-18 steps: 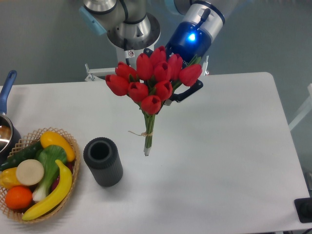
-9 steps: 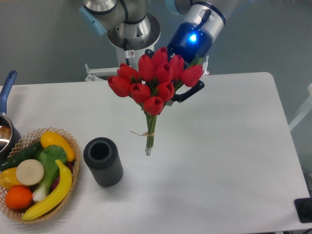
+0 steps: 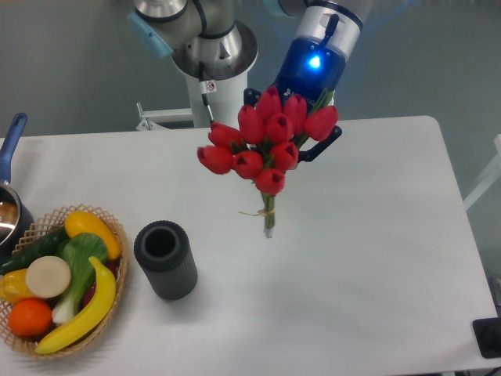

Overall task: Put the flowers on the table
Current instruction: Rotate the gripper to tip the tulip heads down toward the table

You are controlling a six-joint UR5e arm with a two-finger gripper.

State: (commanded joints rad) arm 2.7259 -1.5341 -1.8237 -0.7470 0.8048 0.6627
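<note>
The flowers (image 3: 266,141), a bunch of red tulips with green stems tied by tan string, hang in the air over the middle of the white table (image 3: 360,258). Their stem ends point down toward the tabletop, to the right of the black cylinder. My gripper (image 3: 301,145) is behind the blooms and mostly hidden by them; it holds the bunch. Only one dark finger shows at the right of the blooms. The blue-lit wrist rises above the flowers.
A black ribbed cylinder vase (image 3: 165,259) stands at the front left of the flowers. A wicker basket (image 3: 113,235) of fruit and vegetables sits at the left edge. A pot with a blue handle (image 3: 9,157) is at the far left. The robot base (image 3: 207,47) stands behind the table.
The gripper has carried the flowers to the right, away from the black vase. The stem ends now hang further right and slightly higher.
</note>
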